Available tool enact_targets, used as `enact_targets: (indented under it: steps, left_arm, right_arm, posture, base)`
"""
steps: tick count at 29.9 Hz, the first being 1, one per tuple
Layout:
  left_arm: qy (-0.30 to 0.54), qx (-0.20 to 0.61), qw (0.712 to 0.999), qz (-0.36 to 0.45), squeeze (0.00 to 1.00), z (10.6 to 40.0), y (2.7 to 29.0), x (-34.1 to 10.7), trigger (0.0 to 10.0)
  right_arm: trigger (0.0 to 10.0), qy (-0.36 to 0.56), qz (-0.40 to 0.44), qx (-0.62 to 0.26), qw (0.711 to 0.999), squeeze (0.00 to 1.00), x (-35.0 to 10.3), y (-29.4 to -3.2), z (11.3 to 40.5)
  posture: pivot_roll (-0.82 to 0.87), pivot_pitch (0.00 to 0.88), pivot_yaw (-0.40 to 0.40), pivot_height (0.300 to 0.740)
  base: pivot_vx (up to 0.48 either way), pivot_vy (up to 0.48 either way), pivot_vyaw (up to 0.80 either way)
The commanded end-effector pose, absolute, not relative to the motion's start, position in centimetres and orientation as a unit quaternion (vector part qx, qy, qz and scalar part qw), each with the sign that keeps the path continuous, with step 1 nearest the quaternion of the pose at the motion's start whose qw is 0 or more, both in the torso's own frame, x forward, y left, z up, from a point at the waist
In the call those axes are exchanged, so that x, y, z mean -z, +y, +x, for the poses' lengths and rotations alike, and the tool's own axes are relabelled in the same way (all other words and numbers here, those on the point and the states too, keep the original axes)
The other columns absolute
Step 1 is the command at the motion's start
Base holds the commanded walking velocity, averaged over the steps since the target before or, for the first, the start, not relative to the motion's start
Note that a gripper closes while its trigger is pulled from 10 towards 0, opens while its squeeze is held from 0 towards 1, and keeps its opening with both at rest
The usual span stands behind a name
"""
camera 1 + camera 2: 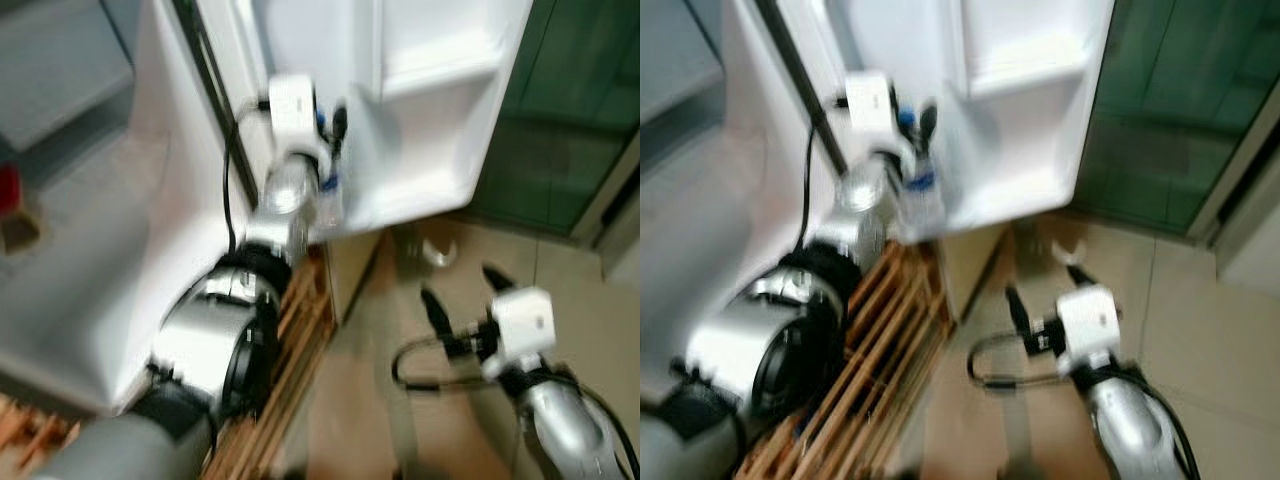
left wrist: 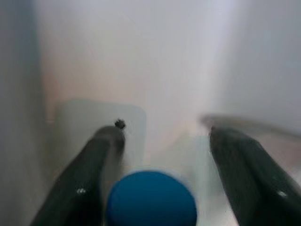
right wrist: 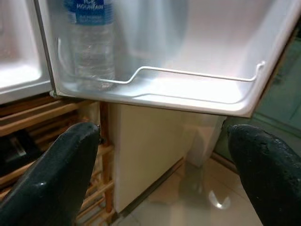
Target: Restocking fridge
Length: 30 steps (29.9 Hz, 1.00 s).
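Left gripper [image 2: 162, 150] fingers spread wide astride the water bottle [image 3: 89, 42], which stands in the fridge door's bottom shelf [image 3: 188, 89]. Right gripper [image 3: 164, 155] gapes empty, below that shelf.

Head cams look down at the open fridge door [image 1: 430, 150], both blurry. Wrist cams sit close up; the right one faces the door shelf [image 3: 188, 89] from below.

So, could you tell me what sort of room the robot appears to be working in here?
Most likely a home kitchen. An open white fridge door has a water bottle standing in its bottom shelf, the left gripper is at the bottle's blue cap, and there's a wooden slatted rack on a glossy tiled floor.
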State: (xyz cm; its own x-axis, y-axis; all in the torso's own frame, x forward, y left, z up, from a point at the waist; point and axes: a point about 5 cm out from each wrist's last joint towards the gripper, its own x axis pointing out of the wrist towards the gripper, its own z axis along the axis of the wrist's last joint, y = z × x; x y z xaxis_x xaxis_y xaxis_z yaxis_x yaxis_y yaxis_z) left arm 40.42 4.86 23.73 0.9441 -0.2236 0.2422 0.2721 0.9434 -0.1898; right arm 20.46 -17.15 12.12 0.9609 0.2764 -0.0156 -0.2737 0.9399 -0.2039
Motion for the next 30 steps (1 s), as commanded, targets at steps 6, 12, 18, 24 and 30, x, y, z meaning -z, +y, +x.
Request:
enact_targets:
  steps: [6,12,18,24,30]
  left_arm:
    - [-0.109,0.152,0.977,-0.097,1.0,39.3,6.4,-22.2,10.0]
    - [-0.125,0.161,0.976,-0.078,1.0,38.0,7.8,-22.4,10.0]
    - [-0.183,0.202,0.961,-0.049,1.0,35.3,8.3,-24.5,10.0]
    - [-0.234,0.233,0.944,-0.017,1.0,33.2,8.3,-25.8,10.0]
    - [-0.187,0.23,0.955,-0.008,1.0,30.8,11.1,-23.3,10.0]
  right_arm:
    - [10.0,-0.008,-0.088,-0.142,0.986,0.0,-11.9,-17.3,21.5]
    - [10.0,-0.012,-0.077,-0.141,0.987,0.0,-11.7,-16.9,22.4]
    - [10.0,-0.02,-0.075,-0.141,0.987,0.0,-11.4,-16.9,23.4]
    - [10.0,-0.026,-0.075,-0.136,0.987,0.0,-11.4,-16.9,23.7]
    - [10.0,-0.025,-0.081,-0.128,0.988,0.0,-10.8,-17.6,23.5]
  posture:
    - [-0.25,0.0,0.085,0.74]
    - [-0.22,0.0,0.088,0.74]
    - [-0.22,0.0,0.099,0.74]
    - [-0.21,0.0,0.105,0.74]
    - [-0.19,0.0,0.114,0.74]
  base:
    - [0.0,0.0,0.0]
    - [0.0,0.0,0.0]
    - [0.0,0.0,0.0]
    - [0.0,0.0,0.0]
    - [0.0,0.0,0.0]
